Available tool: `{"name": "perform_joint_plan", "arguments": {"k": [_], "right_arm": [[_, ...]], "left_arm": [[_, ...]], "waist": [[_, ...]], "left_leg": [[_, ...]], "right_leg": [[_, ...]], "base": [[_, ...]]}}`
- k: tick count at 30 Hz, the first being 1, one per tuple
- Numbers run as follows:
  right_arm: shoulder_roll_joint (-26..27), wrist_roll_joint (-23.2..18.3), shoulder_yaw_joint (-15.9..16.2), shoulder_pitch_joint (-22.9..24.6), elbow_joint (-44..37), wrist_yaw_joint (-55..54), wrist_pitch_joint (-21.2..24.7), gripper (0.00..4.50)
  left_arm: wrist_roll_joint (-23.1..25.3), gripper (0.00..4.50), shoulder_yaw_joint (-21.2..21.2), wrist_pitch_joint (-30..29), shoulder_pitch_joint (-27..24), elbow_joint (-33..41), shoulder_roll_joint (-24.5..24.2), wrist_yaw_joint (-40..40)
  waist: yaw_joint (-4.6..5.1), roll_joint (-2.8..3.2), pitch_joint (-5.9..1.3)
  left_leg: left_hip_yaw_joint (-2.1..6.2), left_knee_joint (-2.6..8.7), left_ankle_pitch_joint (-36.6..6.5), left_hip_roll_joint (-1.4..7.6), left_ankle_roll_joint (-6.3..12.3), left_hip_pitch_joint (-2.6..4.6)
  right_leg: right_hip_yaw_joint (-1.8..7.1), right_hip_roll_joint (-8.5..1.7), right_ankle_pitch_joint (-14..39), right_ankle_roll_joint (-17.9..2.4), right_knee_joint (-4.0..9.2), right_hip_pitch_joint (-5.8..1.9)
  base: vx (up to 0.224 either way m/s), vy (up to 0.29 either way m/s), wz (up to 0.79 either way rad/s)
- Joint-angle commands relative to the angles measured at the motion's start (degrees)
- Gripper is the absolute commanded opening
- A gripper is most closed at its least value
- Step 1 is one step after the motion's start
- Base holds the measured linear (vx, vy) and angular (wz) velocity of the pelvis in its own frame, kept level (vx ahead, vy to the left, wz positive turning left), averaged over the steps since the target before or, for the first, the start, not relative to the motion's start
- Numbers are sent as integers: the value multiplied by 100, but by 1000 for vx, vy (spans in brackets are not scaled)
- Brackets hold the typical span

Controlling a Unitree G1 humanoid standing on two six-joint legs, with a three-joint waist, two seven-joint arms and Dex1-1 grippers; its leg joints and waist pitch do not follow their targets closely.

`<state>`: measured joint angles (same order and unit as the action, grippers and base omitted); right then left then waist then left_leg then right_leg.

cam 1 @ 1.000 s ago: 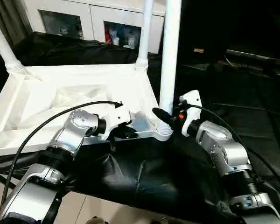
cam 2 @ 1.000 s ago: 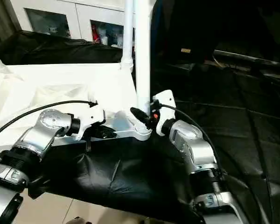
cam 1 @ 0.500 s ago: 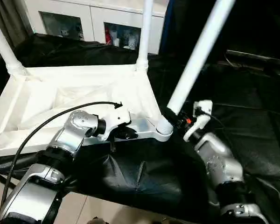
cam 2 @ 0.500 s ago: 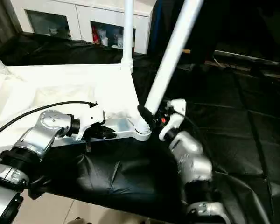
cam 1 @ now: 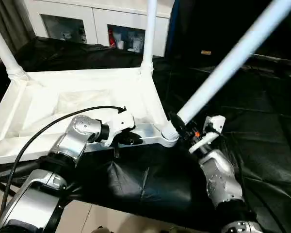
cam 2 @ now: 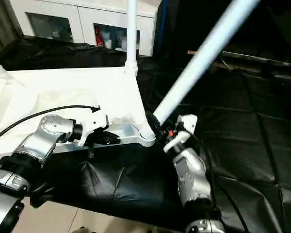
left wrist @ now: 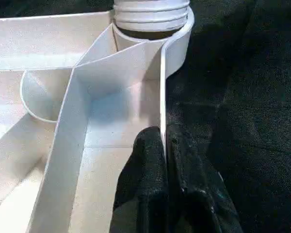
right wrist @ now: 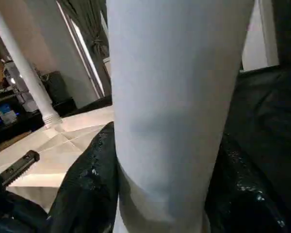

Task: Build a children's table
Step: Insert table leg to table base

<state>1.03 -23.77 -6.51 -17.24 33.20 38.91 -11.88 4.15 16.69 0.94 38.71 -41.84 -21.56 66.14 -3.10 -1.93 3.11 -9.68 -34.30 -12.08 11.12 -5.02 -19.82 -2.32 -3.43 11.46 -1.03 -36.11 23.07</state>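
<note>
While my left gripper (cam 1: 131, 140) pinches the thin near side wall of the upturned white plastic rectangular table top (cam 1: 87, 97), its jaws are pressed almost together with only that wall between them, one black finger (left wrist: 140, 184) inside the rim and the other outside. Just ahead of these jaws sits the round corner socket (left wrist: 153, 17). My right gripper (cam 1: 178, 124) has its jaws spread about halfway and clamped around the base of a long white tapered round plastic leg (cam 1: 223, 68), right above that same socket. From these jaws the leg leans steeply up and away to my right, its ribbed foot at the socket. Two more white legs (cam 1: 149, 34) stand upright in the far corners. Everything rests on a worktop draped in black cloth (cam 1: 262, 121).
</note>
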Motion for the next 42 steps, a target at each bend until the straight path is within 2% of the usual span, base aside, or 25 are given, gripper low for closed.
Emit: {"name": "perform_joint_plan", "arguments": {"k": [1, 4, 6, 8, 9, 10, 11, 12, 13, 15, 16, 17, 18, 19, 20, 23, 27, 33, 36, 39, 42], "right_arm": [[-183, 484, 64, 282, 612, -191, 32, 189], [-464, 900, 338, 144, 770, -194, -106, 189], [-500, 942, 372, 118, 795, -183, -92, 189], [-617, 1031, 473, 23, 823, -67, -26, 189], [-748, 1142, 593, -72, 811, -21, 155, 189], [-804, 1200, 649, -117, 806, 13, 187, 189], [-850, 1240, 699, -153, 782, 62, 228, 189], [-850, 1240, 699, -153, 782, 62, 228, 189], [-905, 1282, 751, -215, 760, 119, 293, 189], [-1049, 1344, 907, -345, 623, 261, 543, 188], [-1081, 1343, 944, -374, 591, 300, 592, 188], [-1143, 1355, 1020, -442, 565, 422, 685, 188], [-1175, 1364, 1057, -476, 570, 518, 723, 188], [-1175, 1364, 1057, -476, 570, 518, 723, 188], [-1213, 1348, 1099, -533, 593, 653, 825, 188], [-1320, 1356, 1216, -673, 718, 959, 960, 188], [-1466, 1290, 1307, -796, 874, 1444, 977, 188], [-1622, 1230, 1331, -813, 1001, 2059, 965, 188], [-1635, 1206, 1288, -860, 1105, 2103, 896, 188], [-1632, 1212, 1273, -888, 1183, 2107, 826, 188], [-1584, 1263, 1257, -880, 1194, 2019, 745, 188]], "left_arm": [[49, 0, -122, 26, 203, -69, -144, -160], [63, 0, -110, 86, 224, -131, -152, -159], [66, 0, -107, 98, 225, -141, -154, -159], [69, 0, -103, 110, 229, -157, -154, -160], [78, 0, -96, 129, 228, -174, -158, -163], [84, 0, -90, 139, 231, -184, -159, -165], [87, 0, -86, 145, 218, -174, -163, -165], [87, 0, -86, 145, 218, -174, -163, -165], [88, 0, -81, 152, 209, -171, -164, -164], [79, 0, -69, 170, 177, -140, -162, -136], [75, 0, -65, 177, 171, -135, -160, -126], [65, 0, -58, 193, 154, -122, -151, -106], [50, 0, -50, 201, 142, -104, -147, -68], [50, 0, -50, 201, 142, -104, -147, -68], [29, 0, -36, 206, 129, -76, -144, -3], [-11, 0, 11, 233, 98, 1, -152, 191], [17, 0, 167, 361, 70, 91, -191, 506], [-21, 0, 326, 434, 41, 214, -253, 1070], [-22, 0, 343, 474, 70, 169, -257, 1164], [-1, 0, 349, 493, 120, 93, -242, 1122], [52, 0, 346, 479, 131, 90, -223, 968]], "waist": [[-31, 165, -314], [-20, 156, -300], [-14, 147, -294], [-5, 139, -278], [-12, 114, -278], [-6, 116, -277], [7, 47, -272], [-4, 88, -275], [2, 89, -280], [8, 14, -278], [7, 31, -278], [13, -15, -276], [14, -43, -286], [2, -24, -287], [12, -41, -284], [15, -38, -294], [29, -51, -311], [25, -23, -350], [35, -12, -346], [36, -33, -341], [25, -28, -350]], "left_leg": [[60, 498, -1370, 201, 15, -2], [66, 508, -1423, 196, -17, -6], [59, 504, -1460, 189, -9, -5], [69, 512, -1583, 188, 1, -3], [71, 512, -1596, 193, 15, 7], [77, 519, -1586, 195, 16, 1], [68, 520, -1566, 200, 37, -9], [74, 519, -1569, 199, 51, 3], [74, 518, -1562, 204, 51, 3], [76, 518, -1459, 205, 102, -14], [72, 519, -1443, 207, 107, -10], [62, 509, -1424, 204, 118, -16], [57, 506, -1376, 209, 132, -12], [61, 504, -1350, 211, 136, -16], [58, 509, -1330, 215, 150, -24], [51, 504, -1236, 221, 183, -15], [38, 479, -1077, 215, 247, -29], [20, 450, -699, 226, 403, -15], [17, 462, -720, 234, 402, -7], [22, 473, -874, 238, 328, -5], [26, 472, -855, 239, 294, -2]], "right_leg": [[271, -454, 912, -1461, 490, -299], [266, -442, 1152, -1380, 511, -299], [273, -442, 1267, -1341, 528, -293], [277, -451, 1602, -1258, 556, -285], [283, -460, 1752, -1212, 568, -270], [281, -454, 1784, -1194, 568, -276], [280, -445, 1820, -1160, 581, -273], [287, -460, 1877, -1151, 579, -264], [286, -464, 1878, -1148, 581, -259], [281, -454, 1865, -1127, 564, -268], [283, -453, 1848, -1127, 570, -261], [286, -453, 1869, -1110, 573, -251], [288, -462, 1847, -1103, 575, -254], [290, -470, 1812, -1112, 564, -256], [289, -466, 1744, -1119, 564, -252], [282, -461, 1500, -1202, 540, -256], [281, -468, 1209, -1306, 516, -283], [260, -454, 314, -1577, 431, -314], [249, -453, 246, -1647, 435, -314], [247, -462, 466, -1631, 455, -319], [251, -465, 460, -1602, 448, -325]], "base": [[0, 0, 0], [0, 0, 0], [0, 0, 0], [0, 0, 0], [0, 0, 0], [0, 0, 0], [0, 0, 0], [0, 0, 0], [0, 0, 0], [0, 0, 0], [0, 0, 0], [0, 0, 0], [0, 0, 0], [0, 0, 0], [0, 0, 0], [0, 0, 0], [0, 0, 0], [0, 0, 0], [0, 0, 0], [0, 0, 0], [0, 0, 0]]}}
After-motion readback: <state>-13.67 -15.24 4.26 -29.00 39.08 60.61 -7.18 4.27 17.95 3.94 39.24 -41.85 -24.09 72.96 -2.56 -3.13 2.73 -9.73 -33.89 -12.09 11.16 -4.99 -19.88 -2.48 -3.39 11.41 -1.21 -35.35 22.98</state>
